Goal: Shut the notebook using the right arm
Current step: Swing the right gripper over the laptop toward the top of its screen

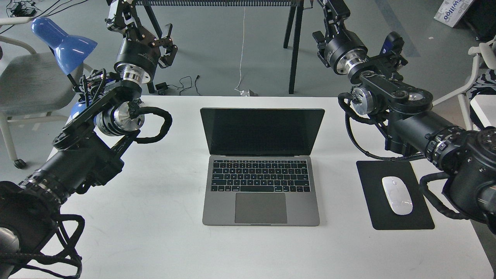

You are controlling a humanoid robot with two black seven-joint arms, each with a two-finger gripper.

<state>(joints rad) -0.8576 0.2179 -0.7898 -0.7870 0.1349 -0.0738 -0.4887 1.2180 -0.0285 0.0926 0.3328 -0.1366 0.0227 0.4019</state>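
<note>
The notebook [261, 170] sits open in the middle of the white table [155, 232], its grey base flat with keyboard and trackpad facing up, and its dark screen raised, leaning slightly back toward the far edge. Nothing touches it.

To its right, well clear of the base, lies a black mouse pad [399, 217] with a white mouse [397, 195] resting on it.

The right arm [410, 124] enters from the right edge, runs up and inward over the far right corner of the table, bends at a silver-ringed joint, and rises toward the top of the view. Its right gripper [333, 9] is at the frame's top edge, held high beyond the table and far from the screen; its fingers are apart, with nothing between them.

The left arm [85, 147] mirrors this pose from the left, elbow over the table's left edge, forearm rising. The left gripper [120, 11] is likewise near the top edge, and its fingers are apart and empty.

Behind the left arm stands a blue desk lamp [64, 42].
</note>
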